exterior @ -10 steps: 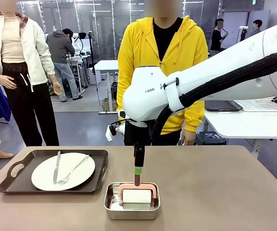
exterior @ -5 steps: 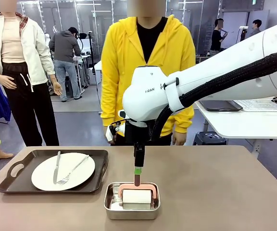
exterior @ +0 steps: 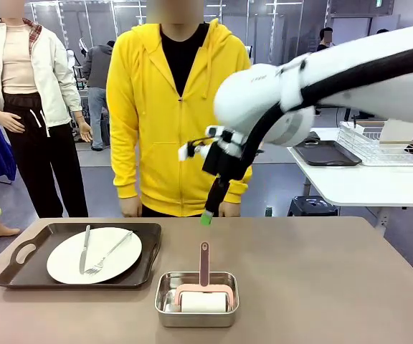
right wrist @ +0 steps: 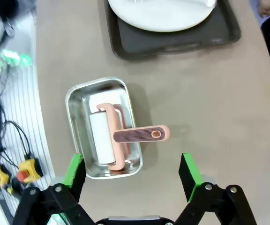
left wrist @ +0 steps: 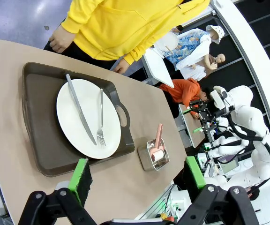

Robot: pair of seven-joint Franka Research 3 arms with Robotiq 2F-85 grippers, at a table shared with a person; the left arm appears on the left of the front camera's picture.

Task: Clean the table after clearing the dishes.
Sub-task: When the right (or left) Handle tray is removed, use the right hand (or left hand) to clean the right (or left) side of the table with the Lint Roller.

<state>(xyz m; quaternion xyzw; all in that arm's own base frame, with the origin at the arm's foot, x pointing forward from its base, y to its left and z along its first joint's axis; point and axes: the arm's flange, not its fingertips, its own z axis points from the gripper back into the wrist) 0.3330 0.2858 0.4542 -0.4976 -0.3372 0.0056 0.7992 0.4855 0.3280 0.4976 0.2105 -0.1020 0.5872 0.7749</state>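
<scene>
On the left of the brown table (exterior: pixel 321 272) a dark tray (exterior: pixel 20 252) holds a white plate (exterior: pixel 94 254) with a knife (exterior: pixel 84 249) and a fork (exterior: pixel 108 253) on it. My right gripper (exterior: pixel 208 213) hangs open high above the table's middle, apart from everything. Below it in the right wrist view, my right gripper (right wrist: pixel 131 171) looks down on a steel pan (right wrist: pixel 102 126) holding a pink roller (right wrist: pixel 139 134). My left gripper (left wrist: pixel 137 171) is open and empty, high off to the side of the plate (left wrist: pixel 88 117) and tray (left wrist: pixel 41 140).
A person in a yellow hoodie (exterior: pixel 171 107) stands at the far edge with both hands by the table, one hand (exterior: pixel 130 208) behind the tray. The steel pan (exterior: pixel 197 297) sits near the front edge. A white side table (exterior: pixel 364 183) with a rack stands at the back right.
My right gripper rose from the roller's handle and swung up toward the far side, leaving the roller in the pan. The person stepped left, toward the tray.
</scene>
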